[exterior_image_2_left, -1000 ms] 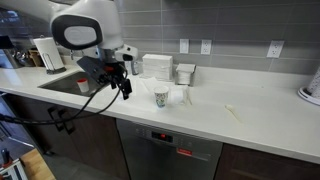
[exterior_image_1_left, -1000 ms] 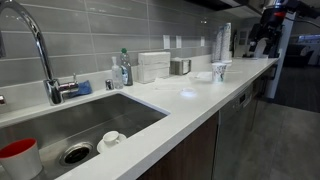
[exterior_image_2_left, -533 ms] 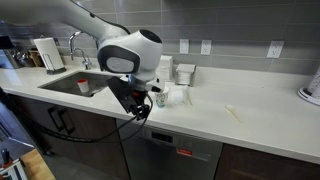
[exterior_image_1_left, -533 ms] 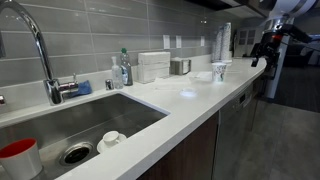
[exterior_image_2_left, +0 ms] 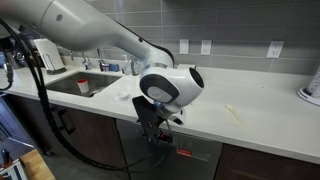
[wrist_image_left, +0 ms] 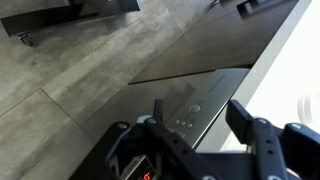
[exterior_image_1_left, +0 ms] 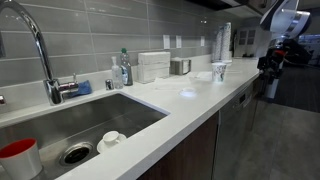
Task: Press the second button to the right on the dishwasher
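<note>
Close by the dishwasher [wrist_image_left: 212,90], at its top edge — hand [wrist_image_left: 198,115] spread wide, holding nothing

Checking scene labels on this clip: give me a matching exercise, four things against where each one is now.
Things:
1. red cup
2. bottle
3. gripper
4. dishwasher

Places:
A. built in under the counter
B. on the counter behind the sink
C. in the sink
D. below the counter edge, close in front of the dishwasher's top strip

Pairs: 1-C, 2-B, 3-D, 4-A.
</note>
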Controlling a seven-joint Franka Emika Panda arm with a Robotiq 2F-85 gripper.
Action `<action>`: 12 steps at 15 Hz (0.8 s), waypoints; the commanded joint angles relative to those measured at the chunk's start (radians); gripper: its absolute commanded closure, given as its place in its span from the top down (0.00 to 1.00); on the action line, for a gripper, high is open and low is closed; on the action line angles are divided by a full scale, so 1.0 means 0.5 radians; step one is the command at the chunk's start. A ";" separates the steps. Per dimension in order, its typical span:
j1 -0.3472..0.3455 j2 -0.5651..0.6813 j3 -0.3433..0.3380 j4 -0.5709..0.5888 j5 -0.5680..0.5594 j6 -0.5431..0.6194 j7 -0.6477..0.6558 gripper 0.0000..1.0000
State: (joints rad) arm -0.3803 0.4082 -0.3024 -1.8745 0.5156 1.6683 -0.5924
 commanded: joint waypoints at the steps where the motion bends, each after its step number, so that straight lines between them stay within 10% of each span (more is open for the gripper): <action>1: -0.242 0.229 0.092 0.303 0.208 -0.167 0.037 0.35; 6: -0.409 0.368 0.119 0.401 0.522 -0.109 0.076 0.01; 12: -0.405 0.427 0.121 0.357 0.486 0.102 0.177 0.01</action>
State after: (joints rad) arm -0.5674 0.6213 -0.2591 -1.7002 0.7676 1.7179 -0.5088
